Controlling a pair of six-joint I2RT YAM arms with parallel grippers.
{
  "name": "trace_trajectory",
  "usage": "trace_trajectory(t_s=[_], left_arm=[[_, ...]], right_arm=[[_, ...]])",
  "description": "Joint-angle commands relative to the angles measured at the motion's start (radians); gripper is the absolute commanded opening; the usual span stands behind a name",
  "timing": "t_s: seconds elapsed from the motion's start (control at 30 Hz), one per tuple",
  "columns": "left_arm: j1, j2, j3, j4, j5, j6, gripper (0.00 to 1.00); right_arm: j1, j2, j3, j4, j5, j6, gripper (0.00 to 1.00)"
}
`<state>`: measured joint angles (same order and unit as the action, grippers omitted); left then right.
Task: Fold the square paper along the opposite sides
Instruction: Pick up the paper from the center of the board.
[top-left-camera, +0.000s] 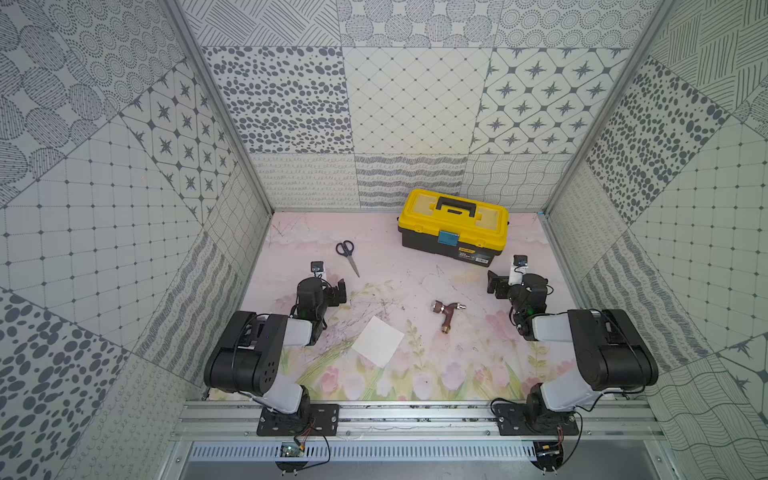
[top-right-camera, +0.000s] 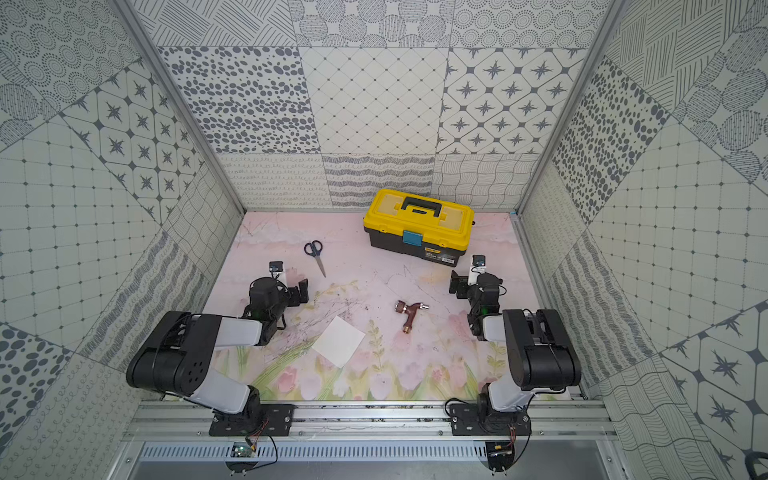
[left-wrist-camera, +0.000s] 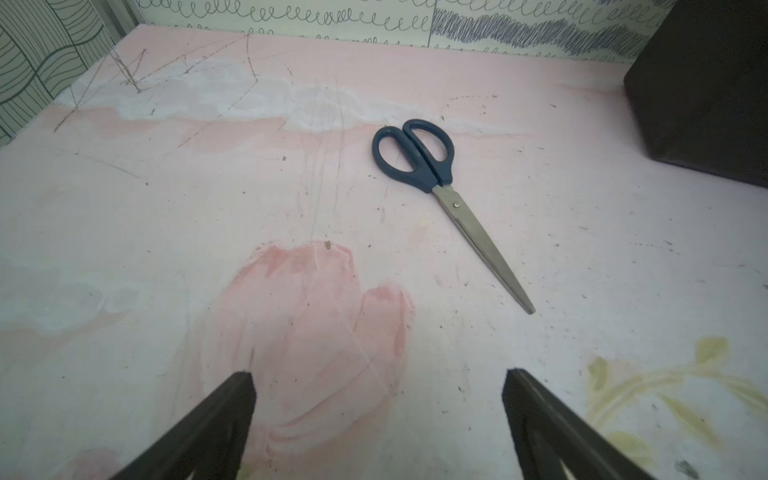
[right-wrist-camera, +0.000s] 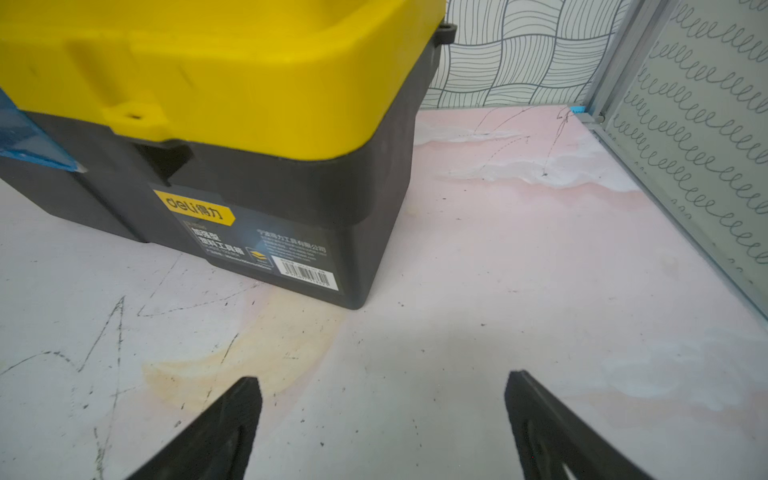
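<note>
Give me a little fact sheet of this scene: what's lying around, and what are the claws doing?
paper: square paper, flat, unfolded, untouched
left gripper: open, empty, pointed toward scissors
right gripper: open, empty, pointed toward yellow toolbox
also there: brass tap, beside the paper, not touching it

Two black-and-white arms (thin black cables) on black screwed baseplates

Grey-and-white patterned walls enclose a scuffed pink floral worktop; an aluminium rail runs along its front.
</note>
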<state>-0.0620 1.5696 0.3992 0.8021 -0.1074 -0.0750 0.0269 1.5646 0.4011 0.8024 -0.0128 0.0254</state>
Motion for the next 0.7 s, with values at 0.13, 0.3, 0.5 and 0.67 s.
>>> trace_trajectory(t_s=[0.13,0.3,0.5,0.67], left_arm=[[0.011,0.004,0.012,0.040,0.016,0.013,0.98],[0.012,0.004,0.013,0.040,0.020,0.012,0.98],[0.016,0.004,0.014,0.034,0.028,0.011,0.98],[0.002,-0.076,0.114,-0.203,-0.040,0.002,0.98]], right_arm=[[0.004,-0.010,0.016,0.024,0.011,-0.006,0.97],[0.005,-0.009,0.016,0.024,0.011,-0.007,0.97],[0.003,-0.009,0.016,0.023,0.010,-0.005,0.97],[0.043,-0.101,0.072,-0.161,0.092,-0.016,0.83]])
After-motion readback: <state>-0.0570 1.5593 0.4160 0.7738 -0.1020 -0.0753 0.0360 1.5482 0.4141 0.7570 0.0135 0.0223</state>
